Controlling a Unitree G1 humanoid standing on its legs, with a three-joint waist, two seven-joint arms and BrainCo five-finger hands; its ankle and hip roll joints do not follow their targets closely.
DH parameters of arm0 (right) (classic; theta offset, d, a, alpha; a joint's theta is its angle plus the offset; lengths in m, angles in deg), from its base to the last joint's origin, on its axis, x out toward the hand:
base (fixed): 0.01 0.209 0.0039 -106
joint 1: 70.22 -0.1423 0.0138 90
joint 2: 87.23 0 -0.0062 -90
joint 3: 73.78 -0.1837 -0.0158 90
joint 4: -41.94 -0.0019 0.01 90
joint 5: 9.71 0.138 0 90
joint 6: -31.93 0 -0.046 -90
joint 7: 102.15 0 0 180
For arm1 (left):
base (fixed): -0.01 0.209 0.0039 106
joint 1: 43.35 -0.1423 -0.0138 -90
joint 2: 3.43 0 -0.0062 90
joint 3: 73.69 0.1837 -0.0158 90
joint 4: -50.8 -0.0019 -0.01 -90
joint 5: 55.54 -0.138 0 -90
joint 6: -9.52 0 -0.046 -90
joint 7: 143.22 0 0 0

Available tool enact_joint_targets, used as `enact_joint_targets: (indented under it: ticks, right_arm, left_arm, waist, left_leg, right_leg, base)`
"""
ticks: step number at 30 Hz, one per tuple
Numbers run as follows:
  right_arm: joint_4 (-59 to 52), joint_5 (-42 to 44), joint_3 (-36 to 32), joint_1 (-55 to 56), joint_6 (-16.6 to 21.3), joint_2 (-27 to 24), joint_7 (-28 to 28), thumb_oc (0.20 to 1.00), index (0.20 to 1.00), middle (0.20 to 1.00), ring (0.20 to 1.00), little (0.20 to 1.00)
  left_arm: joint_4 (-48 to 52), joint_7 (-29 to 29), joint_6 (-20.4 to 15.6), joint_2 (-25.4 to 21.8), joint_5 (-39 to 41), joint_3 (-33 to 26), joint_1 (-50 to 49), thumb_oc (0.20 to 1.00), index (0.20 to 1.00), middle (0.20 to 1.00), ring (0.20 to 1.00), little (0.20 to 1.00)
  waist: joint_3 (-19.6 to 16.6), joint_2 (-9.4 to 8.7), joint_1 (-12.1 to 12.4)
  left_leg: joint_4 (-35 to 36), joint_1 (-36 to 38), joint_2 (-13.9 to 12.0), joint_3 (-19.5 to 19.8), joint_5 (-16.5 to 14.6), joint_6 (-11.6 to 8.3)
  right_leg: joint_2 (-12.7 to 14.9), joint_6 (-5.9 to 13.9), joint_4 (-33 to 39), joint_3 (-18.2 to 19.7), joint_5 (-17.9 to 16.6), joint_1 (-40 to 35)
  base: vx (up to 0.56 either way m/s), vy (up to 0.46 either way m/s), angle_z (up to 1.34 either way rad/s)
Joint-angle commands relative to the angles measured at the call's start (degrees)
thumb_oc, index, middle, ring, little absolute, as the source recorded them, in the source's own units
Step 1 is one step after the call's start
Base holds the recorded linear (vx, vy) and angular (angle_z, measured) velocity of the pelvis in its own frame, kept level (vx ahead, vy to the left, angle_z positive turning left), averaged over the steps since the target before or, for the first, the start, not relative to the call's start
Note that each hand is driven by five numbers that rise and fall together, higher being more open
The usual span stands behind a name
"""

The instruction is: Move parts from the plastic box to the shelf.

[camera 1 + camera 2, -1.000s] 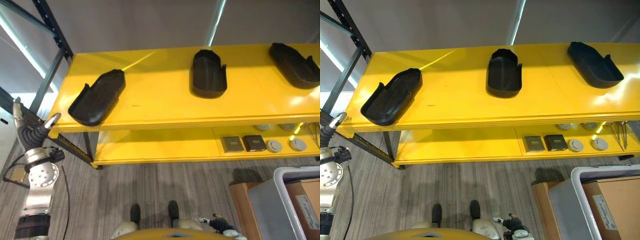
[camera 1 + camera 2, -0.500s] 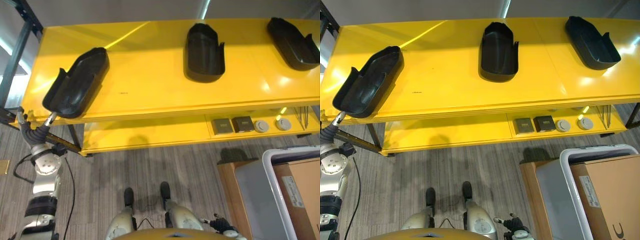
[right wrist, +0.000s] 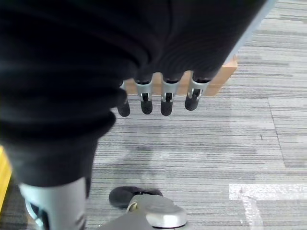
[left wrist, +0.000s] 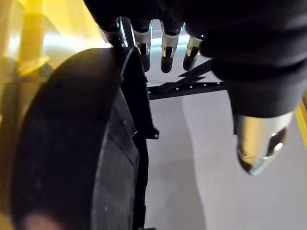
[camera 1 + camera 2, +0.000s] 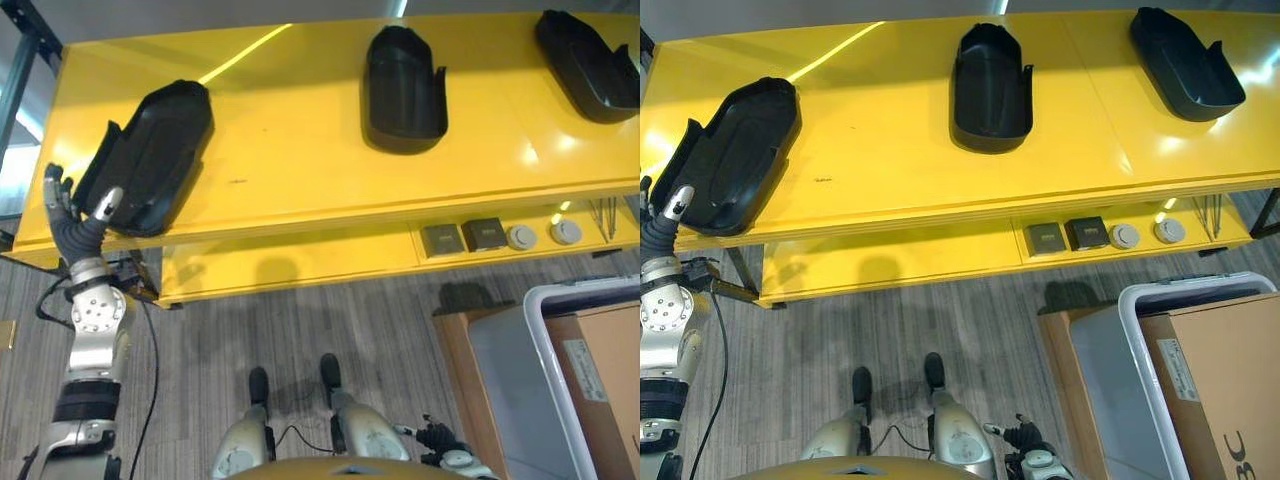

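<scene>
Hovering left robot hand [image 5: 75, 225]: fingers spread straight, holding nothing, just beside the near end of the left black part [image 5: 150, 160].
Left part: lies on the yellow shelf [image 5: 300, 170], its near end just inside the front edge.
Other parts: middle part [image 5: 402, 88] and right part [image 5: 588, 65] sit well back on the shelf.
Right robot hand [image 3: 158, 96]: fingers straight, low over the floor, idle.
Plastic box [image 5: 1110, 370]: at lower right on the floor.
Risk: a brush from the left fingers could tip the part off the edge.
Cause: the part is unheld and the hand is very close.
</scene>
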State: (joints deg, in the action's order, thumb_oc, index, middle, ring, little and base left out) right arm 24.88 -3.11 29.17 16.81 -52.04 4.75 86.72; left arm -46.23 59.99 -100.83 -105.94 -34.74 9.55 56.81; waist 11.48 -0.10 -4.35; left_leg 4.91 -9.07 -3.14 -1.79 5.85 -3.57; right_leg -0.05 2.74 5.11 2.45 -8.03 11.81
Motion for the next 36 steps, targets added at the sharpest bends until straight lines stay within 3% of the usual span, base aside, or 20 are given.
enact_joint_targets:
  ticks: [1,9,23,29,30,34,36]
  right_arm:
    - [1.38,0.49,1.49,-0.04,0.00,0.51,0.04,1.000,1.000,1.000,1.000,1.000]
    - [1.32,0.15,1.50,-0.62,-0.13,-0.11,-0.12,1.000,1.000,1.000,1.000,1.000]
    - [1.56,-0.36,1.11,-0.24,-0.21,0.11,-0.06,1.000,1.000,1.000,1.000,1.000]
    - [0.98,0.11,1.04,-0.05,-0.08,0.55,0.15,1.000,1.000,1.000,1.000,1.000]
    - [1.42,0.06,0.91,0.25,-0.22,0.73,-0.27,1.000,1.000,1.000,1.000,1.000]
    - [1.62,-0.23,0.98,0.58,-0.28,1.19,-0.42,1.000,1.000,1.000,1.000,1.000]
    - [1.85,-0.37,0.93,0.26,-0.30,1.26,-0.21,1.000,1.000,1.000,1.000,1.000]
  left_arm:
    - [1.83,-5.05,-4.51,-4.34,1.58,0.47,2.59,1.000,1.000,1.000,1.000,1.000]
    - [-1.09,-5.87,-3.10,-4.39,1.75,2.95,4.08,1.000,1.000,1.000,1.000,1.000]
    - [-2.62,-8.93,-1.79,-0.32,4.78,5.20,2.19,1.000,1.000,1.000,1.000,1.000]
    - [6.19,-11.36,-1.73,-0.67,4.23,7.13,1.61,1.000,1.000,1.000,1.000,1.000]
    - [9.34,-12.68,-1.54,-1.31,1.82,8.10,0.10,0.200,0.200,0.200,0.200,0.200]
    - [16.59,-14.83,-1.79,-1.03,-0.83,9.83,-2.99,0.200,0.200,0.200,0.200,0.200]
    - [18.66,-15.51,-1.98,0.61,1.58,10.11,-4.60,0.200,0.200,0.200,0.200,0.200]
  waist:
    - [-3.01,0.23,-0.93]
    - [-3.06,0.81,-1.41]
    - [-3.76,0.64,-2.05]
    - [-3.62,0.47,-2.04]
    - [-3.83,0.37,-1.86]
    - [-4.49,0.25,-1.39]
    - [-4.65,0.31,-1.10]
  left_leg:
    - [0.09,1.38,-2.77,1.85,-3.27,-2.53]
    - [0.09,1.52,-2.85,1.47,-3.23,-2.58]
    - [0.09,2.90,-3.37,0.92,-3.63,-2.62]
    - [0.09,2.97,-3.25,1.00,-3.75,-2.56]
    - [0.09,3.40,-3.26,0.93,-3.95,-2.47]
    - [0.09,4.43,-3.08,1.10,-4.48,-2.26]
    - [0.09,4.61,-2.91,1.40,-4.51,-2.16]
  right_leg:
    - [3.67,3.92,-0.11,1.87,5.22,-2.13]
    - [3.47,3.83,-0.11,2.04,5.19,-2.12]
    - [3.19,3.58,-0.11,2.48,5.76,-3.35]
    - [3.28,3.62,-0.11,2.12,5.57,-3.41]
    - [3.31,3.63,-0.11,2.02,5.72,-3.83]
    - [3.55,3.60,-0.11,1.82,6.10,-4.97]
    - [3.64,3.56,-0.11,1.61,6.20,-5.33]
  base:
    - [0.00,0.000,0.00]
    - [0.00,0.000,0.00]
    - [0.01,-0.004,-0.02]
    - [0.00,0.000,0.00]
    - [0.00,0.000,0.00]
    - [0.00,0.000,0.00]
    - [0.00,0.004,0.02]
